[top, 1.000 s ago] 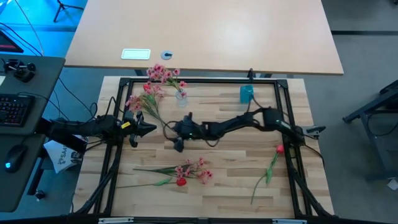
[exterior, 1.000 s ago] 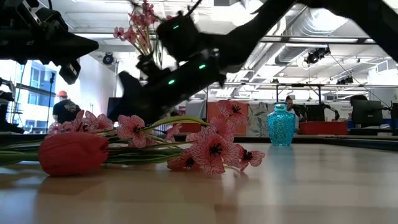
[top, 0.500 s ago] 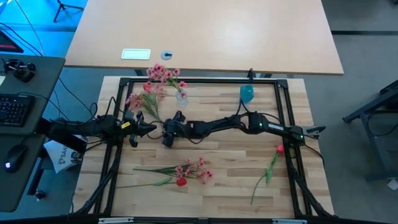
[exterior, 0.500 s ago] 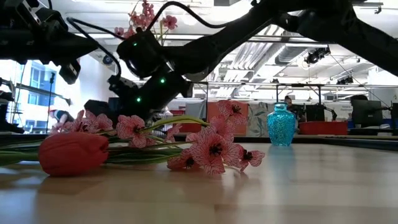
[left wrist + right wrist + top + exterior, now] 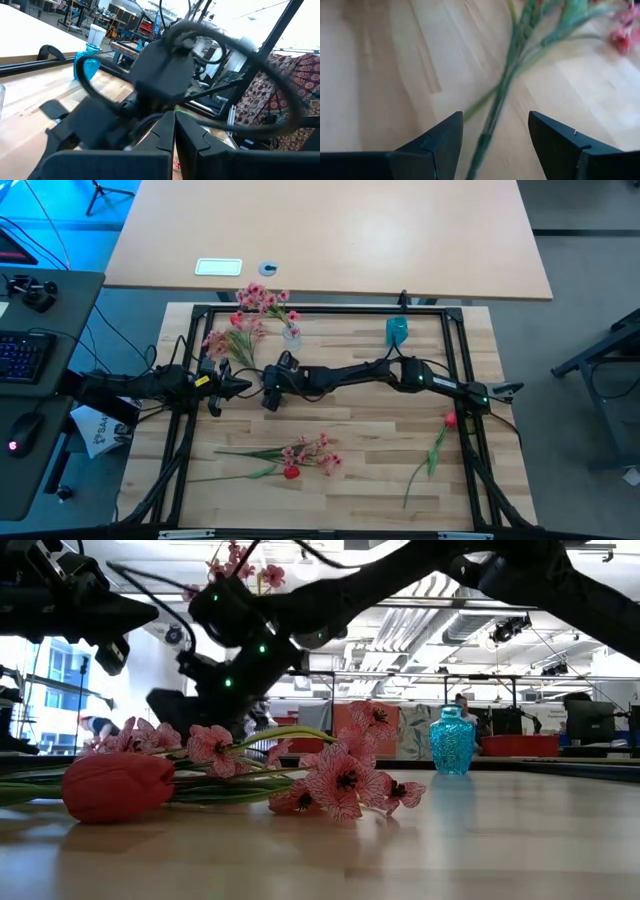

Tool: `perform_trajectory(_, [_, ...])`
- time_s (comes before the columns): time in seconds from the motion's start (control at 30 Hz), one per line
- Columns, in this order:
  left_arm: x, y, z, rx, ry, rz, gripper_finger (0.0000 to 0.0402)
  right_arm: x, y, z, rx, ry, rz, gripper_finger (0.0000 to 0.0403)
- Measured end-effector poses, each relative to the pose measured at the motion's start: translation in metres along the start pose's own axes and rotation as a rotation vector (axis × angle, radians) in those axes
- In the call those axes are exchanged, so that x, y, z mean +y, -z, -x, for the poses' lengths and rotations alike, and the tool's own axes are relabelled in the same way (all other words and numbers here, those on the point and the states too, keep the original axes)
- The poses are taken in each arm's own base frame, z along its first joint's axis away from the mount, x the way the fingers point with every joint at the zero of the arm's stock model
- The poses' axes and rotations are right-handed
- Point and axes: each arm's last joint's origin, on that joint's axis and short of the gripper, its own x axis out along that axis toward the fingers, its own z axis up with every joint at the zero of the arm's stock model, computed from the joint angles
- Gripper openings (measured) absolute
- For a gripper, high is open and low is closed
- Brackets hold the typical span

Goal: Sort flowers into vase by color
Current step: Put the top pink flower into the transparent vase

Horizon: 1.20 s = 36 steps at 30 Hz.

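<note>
The right gripper [image 5: 268, 388], fingers spread wide and empty, is stretched to left of centre over a pink spray's [image 5: 228, 341] stem. The left gripper [image 5: 238, 384], pressed closed, is parked just beside it. Red tulips [image 5: 291, 472] are seen lower down; a teal vase [image 5: 397, 331] upper right.

My right arm stretches from the table's right edge far across to its left half, low over the wood, wrist turned toward the left edge. My right gripper [image 5: 268, 392] has its two fingers [image 5: 432, 145] spread wide apart, with nothing between them touching either pad. My left arm waits near the table's left edge, reaching inward, its left gripper [image 5: 238, 385] pointing at the right one, just beside it, its fingers pressed together on nothing.
</note>
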Motion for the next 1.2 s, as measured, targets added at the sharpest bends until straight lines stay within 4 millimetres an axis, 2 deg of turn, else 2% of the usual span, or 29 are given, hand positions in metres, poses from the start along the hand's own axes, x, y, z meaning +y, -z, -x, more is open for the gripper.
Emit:
perform_trajectory(0.17, [0.000,0.000,0.000,0.000,0.000,0.000,0.0000,-0.002,0.006,-0.009,0.021,-0.106,-0.005,0.0220])
perform_trajectory(0.33, [0.000,0.000,0.000,0.000,0.000,0.000,0.0000,0.002,0.010,-0.010,0.023,-0.075,0.020,0.0208])
perform_trajectory(0.43, [0.000,0.000,0.000,0.000,0.000,0.000,0.0000,0.002,0.011,-0.010,0.038,-0.070,0.001,0.0159])
perform_trajectory(0.53, [0.000,0.000,0.000,0.000,0.000,0.000,0.0000,0.000,0.009,-0.006,0.056,-0.071,0.023,0.0060])
perform_trajectory(0.6, [0.000,0.000,0.000,0.000,0.000,0.000,0.0000,-0.002,0.005,-0.001,0.066,-0.096,0.061,0.0019])
perform_trajectory(0.67, [0.000,0.000,0.000,0.000,0.000,0.000,0.0000,-0.004,-0.004,0.008,0.061,-0.104,0.075,0.0020])
perform_trajectory(0.8, [0.000,0.000,0.000,0.000,0.000,0.000,0.0000,-0.013,-0.033,0.039,0.027,-0.114,0.124,0.0007])
perform_trajectory(0.93, [0.000,0.000,0.000,0.000,0.000,0.000,0.0000,-0.024,-0.047,0.061,0.057,-0.112,0.153,0.0005])
perform_trajectory(1.07, [0.000,0.000,0.000,0.000,0.000,0.000,0.0000,-0.031,-0.052,0.080,0.123,-0.117,0.193,0.0004])
perform_trajectory(1.2, [0.000,0.000,0.000,0.000,0.000,0.000,0.0000,-0.030,-0.039,0.086,0.271,-0.117,0.241,0.0002])
